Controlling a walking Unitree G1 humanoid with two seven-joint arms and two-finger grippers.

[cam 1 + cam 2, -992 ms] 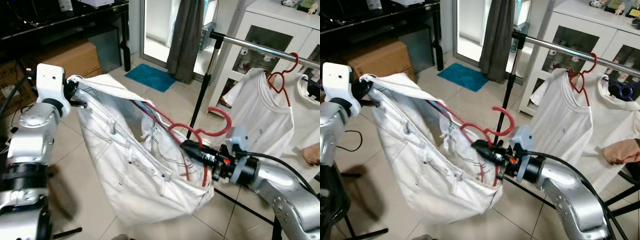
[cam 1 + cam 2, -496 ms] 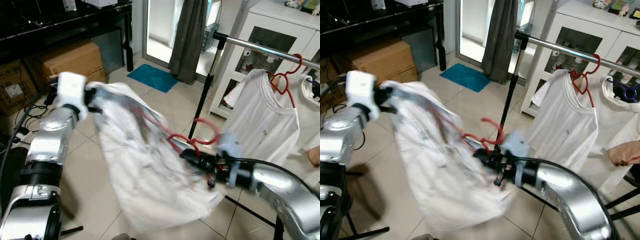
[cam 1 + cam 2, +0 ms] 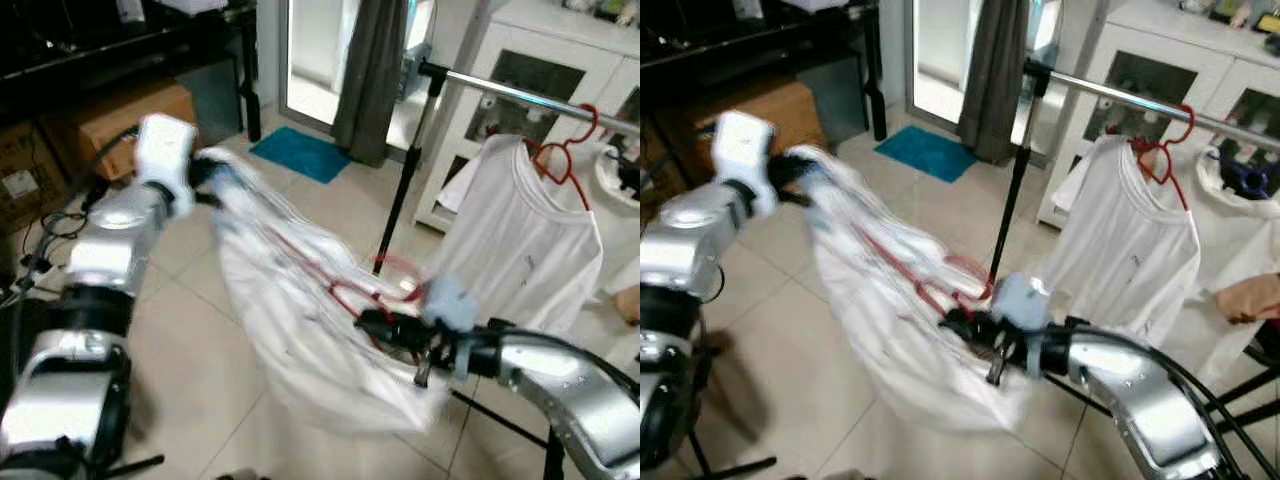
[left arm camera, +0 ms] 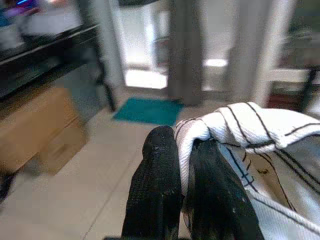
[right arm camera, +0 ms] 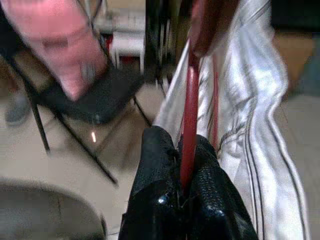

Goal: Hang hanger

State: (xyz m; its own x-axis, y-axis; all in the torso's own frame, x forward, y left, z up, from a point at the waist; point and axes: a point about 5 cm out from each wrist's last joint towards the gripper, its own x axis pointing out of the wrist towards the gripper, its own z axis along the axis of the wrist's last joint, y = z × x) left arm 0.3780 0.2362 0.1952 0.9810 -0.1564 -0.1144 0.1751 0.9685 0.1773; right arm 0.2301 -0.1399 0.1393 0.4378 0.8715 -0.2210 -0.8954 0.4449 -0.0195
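A white garment with dark seam lines hangs stretched between my two arms, blurred by motion. A red hanger sits inside it. My right gripper is shut on the red hanger low in the middle, its fingers pinching the red bar. My left gripper is up at the left, shut on the garment's edge, which is clamped between the black fingers. The silver clothes rail runs across the upper right.
White T-shirts hang on the rail, one on a red hanger. The rail's black post stands behind the garment. A white cabinet, a grey curtain, a teal mat and cardboard boxes surround the tiled floor.
My left gripper has swung to the right with the garment's edge. The garment is flatter, and the right gripper with the hanger has dropped slightly lower and left.
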